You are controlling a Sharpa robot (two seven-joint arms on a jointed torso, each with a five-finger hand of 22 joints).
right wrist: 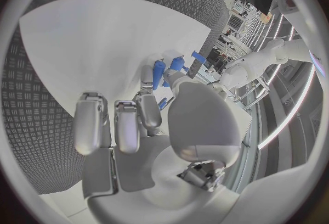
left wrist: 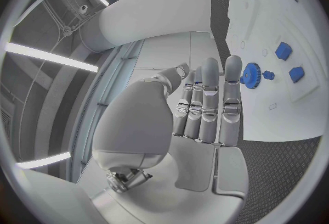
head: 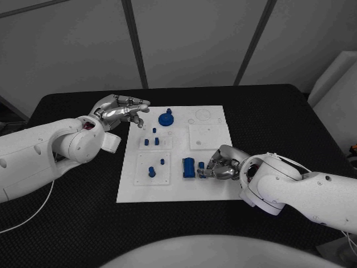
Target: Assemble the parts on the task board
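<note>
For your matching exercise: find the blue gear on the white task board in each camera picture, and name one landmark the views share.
Head view: the blue gear stands at the far end of the task board, just right of the left hand.
Left wrist view: the gear shows beside that hand's fingertips.
Right wrist view: I cannot make it out.
Shared landmark: the white task board.

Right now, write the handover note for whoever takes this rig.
Left hand: holds nothing, fingers apart, at the board's far left corner beside the blue gear.
Right hand: pinches a small blue part over the board's near right area, next to the blue block.
Done: small pegs stand on the board.
Left: place the held part; how much more remains I cannot tell.
</note>
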